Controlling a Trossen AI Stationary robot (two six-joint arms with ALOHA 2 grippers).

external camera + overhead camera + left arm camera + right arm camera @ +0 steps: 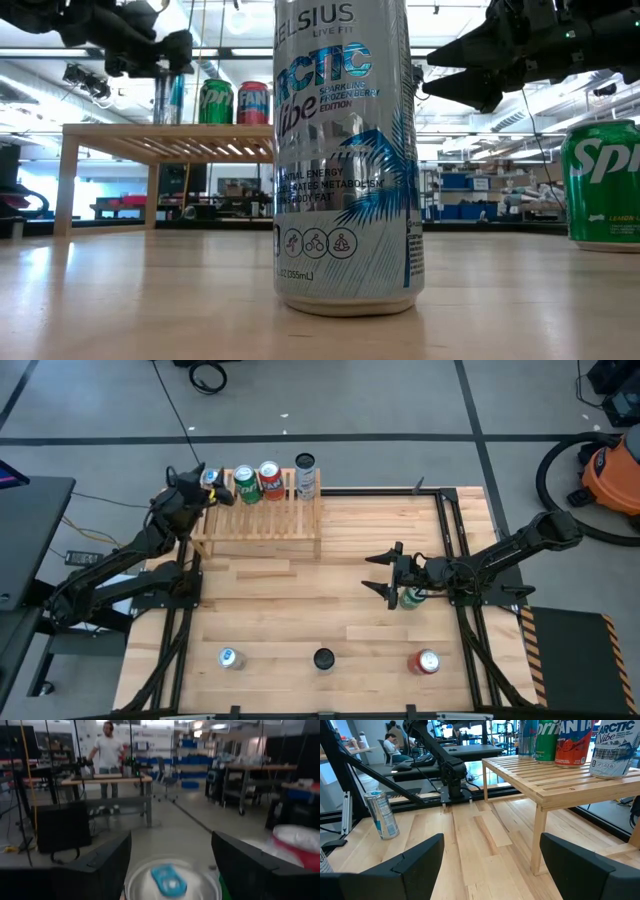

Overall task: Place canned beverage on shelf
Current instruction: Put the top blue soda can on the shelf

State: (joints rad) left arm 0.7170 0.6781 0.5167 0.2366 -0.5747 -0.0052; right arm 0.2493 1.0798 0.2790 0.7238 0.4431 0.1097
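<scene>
Four cans stand on the shelf [257,520] at the bench's [330,590] far left corner: a blue-topped can [210,478] at the left end, then a green can [245,484], a red can [271,480] and a silver can [305,476] towards the right end. Left pincer [208,488] is at that blue-topped can; the left wrist view looks down on the can's lid [171,880] sitting between the two fingers [105,865], so the fingers look closed around it, probably to steady it upright as it goes down in line with the others. Whether it rests fully on the slats cannot be told. Right pincer [385,574] hovers near the bench's right edge, fingers apart and holding nothing, pointing left past a second green can [409,598] below the wrist, which looks like the next pick. Three more cans wait along the near edge: a silver-blue can [229,657] towards the left, a tall dark-topped can [323,658] mid-edge, another red can [427,661] towards the right. Room remains on the shelf's near rows, so the task seems partway done.
</scene>
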